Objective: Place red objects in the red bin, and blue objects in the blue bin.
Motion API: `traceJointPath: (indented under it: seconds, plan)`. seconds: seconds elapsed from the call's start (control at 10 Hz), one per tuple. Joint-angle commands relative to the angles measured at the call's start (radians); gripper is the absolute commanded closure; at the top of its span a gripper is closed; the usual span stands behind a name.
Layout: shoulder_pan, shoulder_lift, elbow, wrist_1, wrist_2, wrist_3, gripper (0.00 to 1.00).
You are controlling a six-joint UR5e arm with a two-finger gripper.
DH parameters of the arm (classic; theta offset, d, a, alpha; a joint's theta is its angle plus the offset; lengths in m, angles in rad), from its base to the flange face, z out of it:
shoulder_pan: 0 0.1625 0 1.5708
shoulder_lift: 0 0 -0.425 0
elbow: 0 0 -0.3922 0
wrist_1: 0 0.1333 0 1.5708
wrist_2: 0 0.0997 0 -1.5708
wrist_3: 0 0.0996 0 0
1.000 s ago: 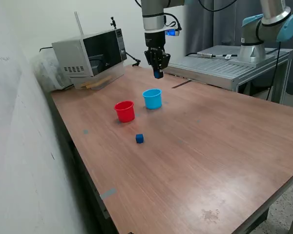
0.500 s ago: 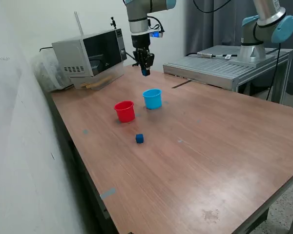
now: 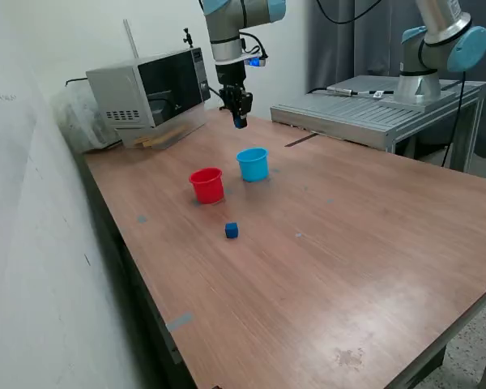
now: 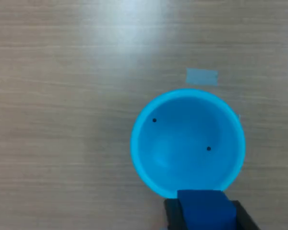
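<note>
The end effector (image 3: 240, 121) hangs high above the counter (image 3: 373, 243), near the microwave (image 3: 150, 93), with its fingers closed on a small blue cube (image 4: 205, 209). In the wrist view that cube sits clamped between the two dark fingers, at the edge of the blue cup (image 4: 187, 143) rather than over its middle. The cup looks empty inside, apart from two dark specks.

The main risk is a release from here. In the wrist view the end effector sits roughly over the edge of the blue cup (image 3: 253, 164), so a dropped cube would likely hit the rim or the bare counter and bounce away. The height adds to that: a small hard cube falling that far could skip out even from a good line. The red cup (image 3: 206, 185) stands just beside the blue one, so a drift toward the exterior view's left could put the cube in the wrong tub. Coming down off-centre could also knock the light cup over.

A second blue cube (image 3: 232, 231) lies on the counter in front of the red cup, not yet sorted.
</note>
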Motion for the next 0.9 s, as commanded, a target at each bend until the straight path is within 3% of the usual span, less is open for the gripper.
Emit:
traceJointPath:
  seconds: [0.0,0.2,0.8]
  plan:
    - [-0.006,0.020,0.015,-0.001,0.007,-0.016,1.00]
    - [-0.017,0.031,0.015,-0.006,0.093,-0.019,1.00]
    - [-0.023,0.065,0.033,-0.018,0.093,-0.019,1.00]
